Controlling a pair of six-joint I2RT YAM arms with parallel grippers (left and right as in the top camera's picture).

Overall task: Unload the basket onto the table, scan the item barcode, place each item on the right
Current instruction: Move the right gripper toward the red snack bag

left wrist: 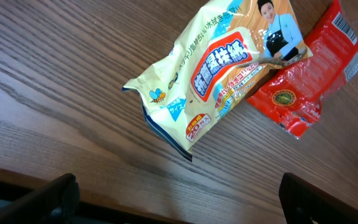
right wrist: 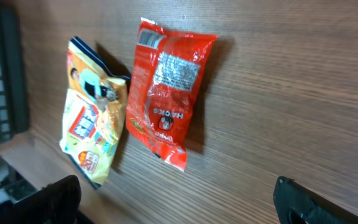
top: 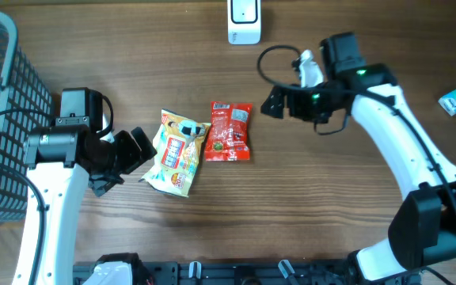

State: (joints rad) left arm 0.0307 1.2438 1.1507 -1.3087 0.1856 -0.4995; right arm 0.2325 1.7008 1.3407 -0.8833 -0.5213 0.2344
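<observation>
Mid-table, yellow packet [top: 176, 154], red packet [top: 230, 132] (edges touching), open tabletop [top: 291, 198] around.

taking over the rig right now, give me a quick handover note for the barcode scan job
Left hand: open, empty, just beside the yellow snack packet.
Right hand: open, empty, to the right of the red snack packet.
Both packets lie flat mid-table, with the yellow one overlapping the red one's edge. The white scanner stands at the far edge.
Done: nothing picked up yet.
Left: grasp a packet and present its barcode to the scanner. The red packet's barcode looks face up.
</observation>
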